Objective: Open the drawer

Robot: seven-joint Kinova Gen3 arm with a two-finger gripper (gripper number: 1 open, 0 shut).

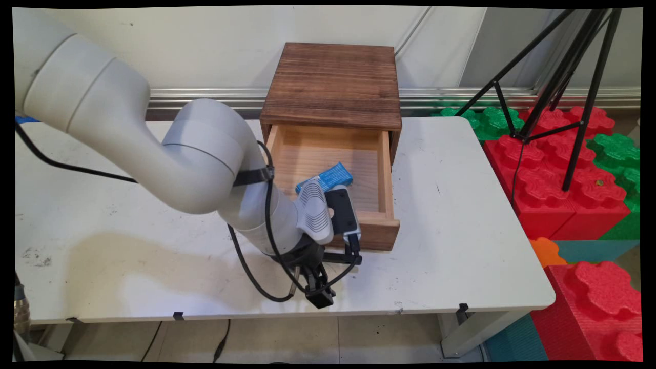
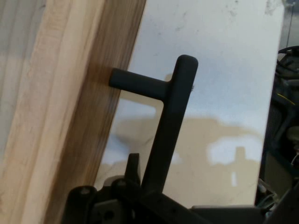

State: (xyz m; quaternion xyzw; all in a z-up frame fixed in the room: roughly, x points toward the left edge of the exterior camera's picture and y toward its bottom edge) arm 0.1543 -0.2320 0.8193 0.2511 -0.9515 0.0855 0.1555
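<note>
The gripper [image 1: 319,292] hangs low just in front of the wooden drawer box [image 1: 333,87], at the drawer front [image 1: 371,233]. In the hand view the black bar handle [image 2: 170,121] runs lengthwise up from between the gripper's linkage, its post reaching sideways into the drawer front; whether the gripper is clenched on it I cannot tell. The drawer [image 1: 328,164] stands pulled out toward the surface's [image 1: 461,215] near edge, a blue packet [image 1: 328,179] lying inside it.

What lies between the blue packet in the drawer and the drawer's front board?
In the main view, the arm's wrist covers most of that stretch; beside it, only bare drawer floor shows near the blue packet.
</note>
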